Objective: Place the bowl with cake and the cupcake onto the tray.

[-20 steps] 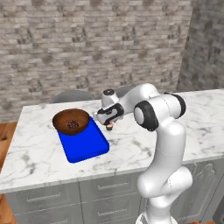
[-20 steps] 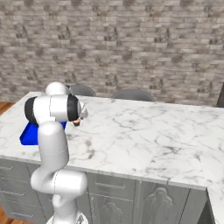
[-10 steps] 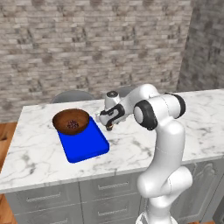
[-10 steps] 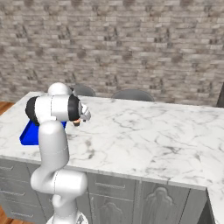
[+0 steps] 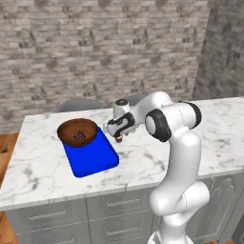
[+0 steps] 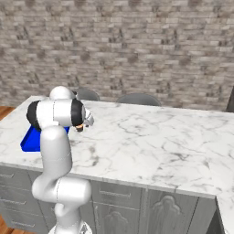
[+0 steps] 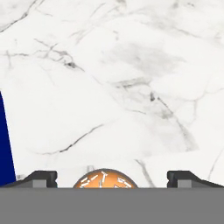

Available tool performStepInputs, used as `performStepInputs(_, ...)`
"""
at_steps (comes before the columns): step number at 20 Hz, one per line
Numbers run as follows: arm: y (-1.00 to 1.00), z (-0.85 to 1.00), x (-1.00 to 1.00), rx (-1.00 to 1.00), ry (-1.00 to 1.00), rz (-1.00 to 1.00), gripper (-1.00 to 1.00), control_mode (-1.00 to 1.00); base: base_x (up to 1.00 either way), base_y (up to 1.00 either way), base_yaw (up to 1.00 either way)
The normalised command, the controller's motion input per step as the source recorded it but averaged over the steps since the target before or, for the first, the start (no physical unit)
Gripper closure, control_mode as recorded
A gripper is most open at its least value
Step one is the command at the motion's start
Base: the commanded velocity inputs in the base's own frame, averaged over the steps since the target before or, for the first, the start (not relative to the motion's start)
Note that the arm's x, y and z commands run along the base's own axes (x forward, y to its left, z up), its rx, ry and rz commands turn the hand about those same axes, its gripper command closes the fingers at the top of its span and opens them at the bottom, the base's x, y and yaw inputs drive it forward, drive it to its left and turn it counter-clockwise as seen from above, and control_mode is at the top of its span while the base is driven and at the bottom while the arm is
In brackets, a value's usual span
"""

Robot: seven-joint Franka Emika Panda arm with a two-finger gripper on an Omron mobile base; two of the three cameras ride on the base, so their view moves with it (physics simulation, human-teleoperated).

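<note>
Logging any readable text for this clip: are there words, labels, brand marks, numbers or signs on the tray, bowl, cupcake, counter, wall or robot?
None: no view shows a letter, number, logo or sign.
The tray is plain blue.
The bowl with cake is plain brown.
The cupcake top carries only pale sprinkle-like flecks between the gripper tips, not writing.
The marble counter shows grey veins only.
The brick wall and the white arm bear no marking.

The arm (image 5: 178,157) is glossy white, built of rounded tubular segments with dark grey to black bands at the joints. A bulbous white base sits at the bottom. The hand is white with dark trim, and the gripper (image 7: 111,178) has two small dark, blocky fingertips
</note>
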Motion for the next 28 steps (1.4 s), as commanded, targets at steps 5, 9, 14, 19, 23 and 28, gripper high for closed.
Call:
performStepInputs(5, 0.0, 0.0, 0.0, 0.0, 0.0, 0.0, 1.0, -1.0, 0.0, 0.0, 0.0)
performStepInputs(9, 0.0, 0.0, 0.0, 0.0, 0.0, 0.0, 1.0, -1.0, 0.0, 0.0, 0.0)
performStepInputs(14, 0.0, 0.18, 0.0, 0.01, 0.0, 0.0, 1.0, -1.0, 0.0, 0.0, 0.0)
performStepInputs(19, -0.1, 0.54, -0.14, 0.08, 0.05, 0.0, 1.0, -1.0, 0.0, 0.0, 0.0)
performStepInputs(23, -0.08, 0.45, -0.4, 0.1, 0.06, 0.0, 1.0, -1.0, 0.0, 0.0, 0.0)
performStepInputs(28, 0.22, 0.12, -0.47, 0.06, 0.07, 0.0, 1.0, -1.0, 0.0, 0.0, 0.0)
